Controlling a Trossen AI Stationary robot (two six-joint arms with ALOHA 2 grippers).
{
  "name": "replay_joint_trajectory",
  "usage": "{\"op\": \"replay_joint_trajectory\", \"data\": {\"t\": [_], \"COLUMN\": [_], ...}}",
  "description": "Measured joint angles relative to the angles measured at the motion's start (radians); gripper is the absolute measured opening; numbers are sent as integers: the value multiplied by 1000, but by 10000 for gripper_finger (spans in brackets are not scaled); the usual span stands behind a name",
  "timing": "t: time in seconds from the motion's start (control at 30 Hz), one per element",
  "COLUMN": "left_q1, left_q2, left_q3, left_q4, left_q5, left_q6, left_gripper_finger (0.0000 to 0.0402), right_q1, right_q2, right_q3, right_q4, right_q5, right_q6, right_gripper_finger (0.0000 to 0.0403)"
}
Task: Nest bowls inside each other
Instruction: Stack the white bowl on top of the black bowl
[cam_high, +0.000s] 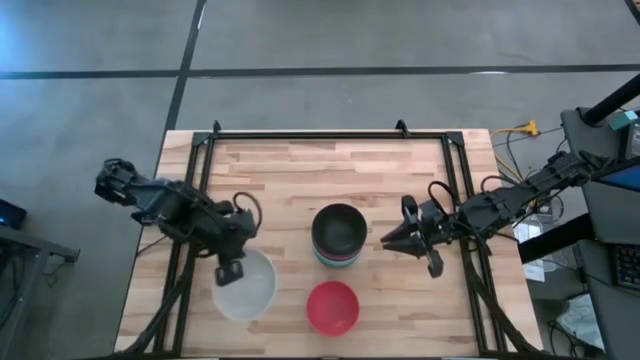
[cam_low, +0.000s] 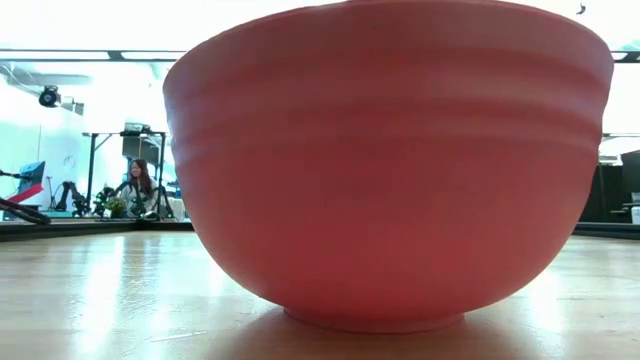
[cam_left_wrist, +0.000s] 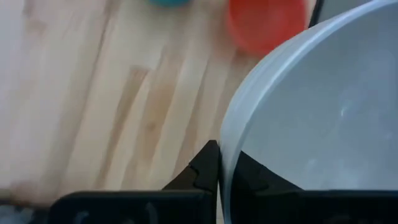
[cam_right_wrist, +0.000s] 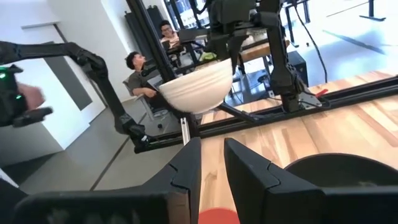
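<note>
On counter (cam_high: 290, 170), left side: left end effector (cam_high: 231, 268) clamped on rim of white bowl (cam_high: 245, 284), bowl lifted clear of wood in right wrist view. Mid-counter: stack of bowls (cam_high: 338, 238), black one on top, teal below. Red bowl (cam_high: 332, 306) alone near front edge, in front of stack. Right end effector (cam_high: 386, 240) just beside stack, fingers slightly parted, holding nothing.

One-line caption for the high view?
Left gripper lifts a white bowl; right gripper waits beside the black-topped stack.
</note>
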Motion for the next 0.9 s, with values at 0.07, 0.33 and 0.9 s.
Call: {"op": "replay_joint_trajectory", "data": {"t": [0.07,0.33,0.9], "left_q1": [42,254,494], "left_q2": [12,67,277], "left_q3": [0,-7,57], "left_q4": [86,562,691], "left_q5": [25,179,342], "left_q6": [-32,-119,-25], "left_gripper_finger": [0,0,0], "right_q1": [-1,-1,0], "right_q2": [0,0,-60], "right_q3": [0,0,0], "right_q4": [0,3,-14], "right_q5": [1,-2,-3], "right_q6": [0,44,53], "right_gripper_finger": [67,66,68]}}
